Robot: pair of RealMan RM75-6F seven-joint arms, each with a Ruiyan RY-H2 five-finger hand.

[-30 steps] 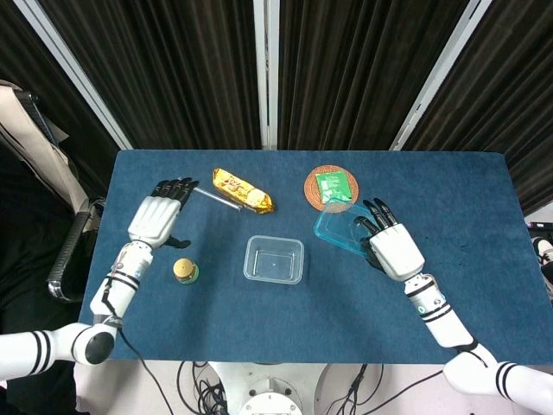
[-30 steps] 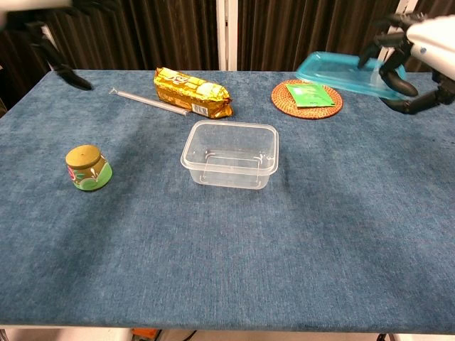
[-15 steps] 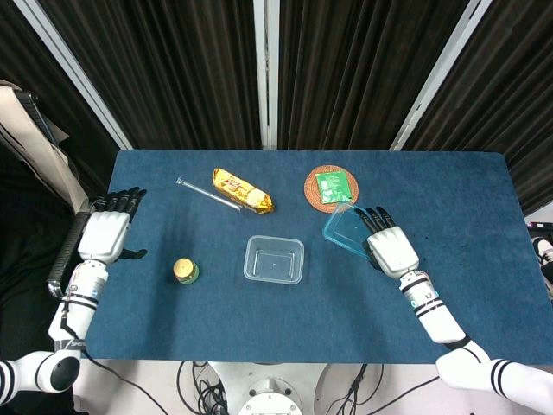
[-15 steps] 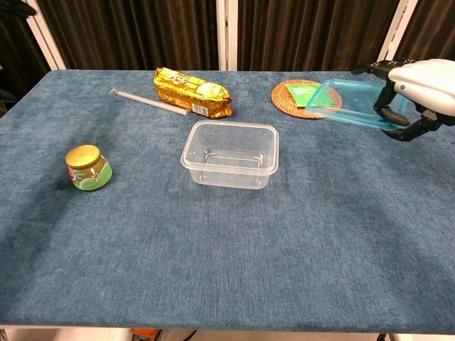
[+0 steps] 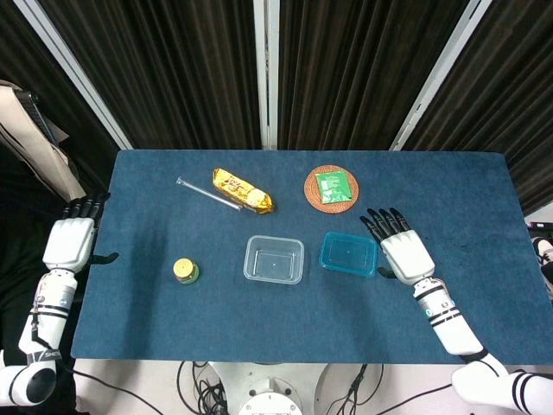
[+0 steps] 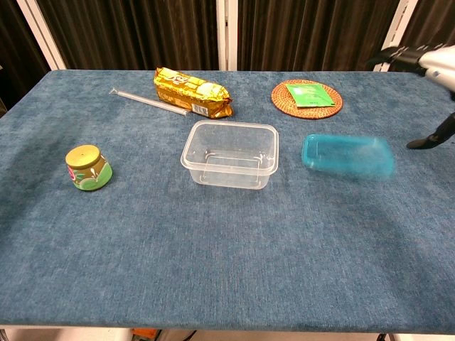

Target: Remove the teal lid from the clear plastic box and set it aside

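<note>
Several things are spread over the blue tabletop (image 5: 173,311): a gold snack packet (image 5: 243,191) with a clear straw (image 5: 207,194) beside it, a small jar (image 5: 184,271) near the left edge, and a green packet (image 5: 332,184) on a round woven coaster (image 5: 311,192). Nothing is seen between the clear plastic box (image 5: 274,259) and the teal lid (image 5: 349,253), which lies flat just right of the box, apart from it. Half a second ago the lid was held tilted in the right hand (image 5: 403,251); now that hand is spread beside it, holding nothing, seemingly just clear of its edge. The left hand (image 5: 69,239) has been drawn back past the tabletop's left edge, fingers extended. In the chest view the lid is blurred, the right hand cropped, and the left hand unseen.
</note>
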